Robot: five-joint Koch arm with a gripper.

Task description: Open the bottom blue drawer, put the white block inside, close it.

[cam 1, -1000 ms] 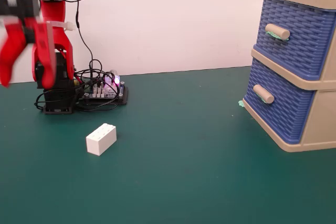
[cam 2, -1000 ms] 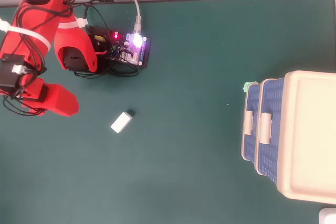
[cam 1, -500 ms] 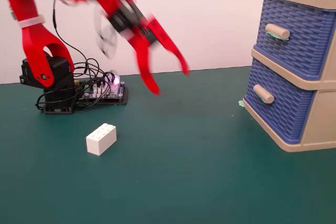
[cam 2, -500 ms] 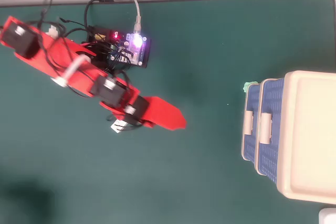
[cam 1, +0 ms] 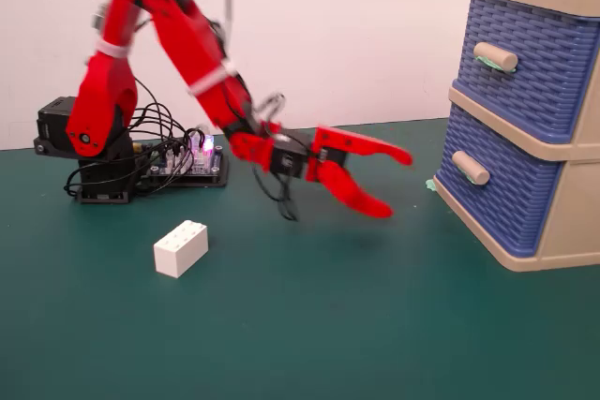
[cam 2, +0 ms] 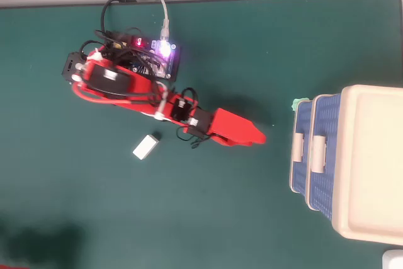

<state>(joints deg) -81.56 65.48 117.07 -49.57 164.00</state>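
The white block lies on the green mat, left of and in front of the arm's wrist. My red gripper hangs low over the mat, pointing right at the beige cabinet. It is open and nothing sits between its fingers. A gap of mat separates it from the bottom blue drawer, which is shut. That drawer's plain beige handle is roughly level with the fingertips. The upper blue drawer is shut too.
A controller board with lit LEDs and loose wires sits by the arm's base at the back left. A small green scrap lies at the cabinet's near corner. A white wall closes the back.
The arm has swung from the far left across to the right and dropped low, stretching toward the cabinet. The gripper stays open. The white block has not moved.
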